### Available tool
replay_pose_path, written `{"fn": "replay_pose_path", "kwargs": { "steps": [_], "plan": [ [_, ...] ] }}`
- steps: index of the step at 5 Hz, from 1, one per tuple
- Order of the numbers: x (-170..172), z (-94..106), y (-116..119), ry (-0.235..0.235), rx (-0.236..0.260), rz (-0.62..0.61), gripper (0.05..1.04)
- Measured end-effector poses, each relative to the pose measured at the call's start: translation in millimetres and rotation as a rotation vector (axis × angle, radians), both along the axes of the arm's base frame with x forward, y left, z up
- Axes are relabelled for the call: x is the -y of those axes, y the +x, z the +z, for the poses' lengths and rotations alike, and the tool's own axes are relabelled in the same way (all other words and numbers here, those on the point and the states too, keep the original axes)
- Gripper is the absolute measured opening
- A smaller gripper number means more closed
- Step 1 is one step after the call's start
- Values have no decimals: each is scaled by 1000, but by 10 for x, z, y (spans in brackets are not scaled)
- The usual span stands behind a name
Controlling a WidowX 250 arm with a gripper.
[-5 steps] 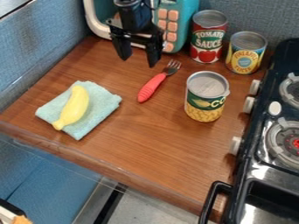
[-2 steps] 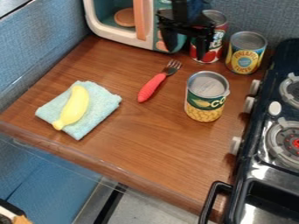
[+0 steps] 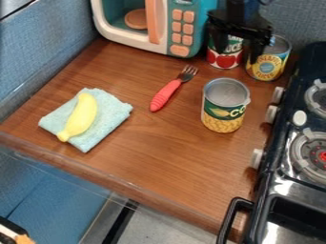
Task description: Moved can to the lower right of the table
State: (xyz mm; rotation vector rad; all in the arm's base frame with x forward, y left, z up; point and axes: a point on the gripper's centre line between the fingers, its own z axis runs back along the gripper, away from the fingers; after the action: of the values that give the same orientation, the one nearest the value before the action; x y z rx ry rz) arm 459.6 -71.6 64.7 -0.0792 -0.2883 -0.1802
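corn can: the can (image 3: 223, 117) stands upright on the wooden counter (image 3: 156, 157), in the half nearer the stove (image 3: 270, 167); grey top, kernels pictured low on its label
pincer: the pincer (image 3: 238, 47) hangs beyond the corn can, towards the back wall, in front of the red and yellow-labelled cans; its two fingers are spread well apart, pointing down; it has hold of nothing
other cans: the red can stands behind the corn can, a tomato on its label; the yellow-labelled can (image 3: 266, 68) stands behind it too, on the stove side; both upright
toy microwave: the microwave (image 3: 137, 44) sits behind the corn can and off to the left; a round orange-brown disc (image 3: 136, 19) is inside; peach buttons run down its front
fork: the red-handled fork (image 3: 166, 96) lies left of the corn can, tines towards the back
cloth: the folded blue cloth (image 3: 111, 127) lies farther left of the corn can; the yellow banana (image 3: 81, 116) rests on it
room: blue walls rise behind the corn can and far to its left
edges: wood runs from the corn can forward to the counter's front edge (image 3: 96, 178); a narrower strip lies between it and the stove's knobs; the black handle (image 3: 232, 209) reaches over the counter's edge, forward of the can
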Motion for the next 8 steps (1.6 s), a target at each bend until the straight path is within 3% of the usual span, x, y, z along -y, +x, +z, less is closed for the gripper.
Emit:
{"fn": "replay_pose_path", "kwargs": {
  "steps": [2,3,4,6,8],
  "plan": [
    [192,-216,-88,1,-68,-36,1000],
    [150,-381,-324,10,-131,-50,1000],
    [142,-134,-491,-1,-86,-83,999],
    [58,-90,-952,17,-104,-139,999],
    [-120,-239,-1265,58,-160,-158,999]
  ]
}}
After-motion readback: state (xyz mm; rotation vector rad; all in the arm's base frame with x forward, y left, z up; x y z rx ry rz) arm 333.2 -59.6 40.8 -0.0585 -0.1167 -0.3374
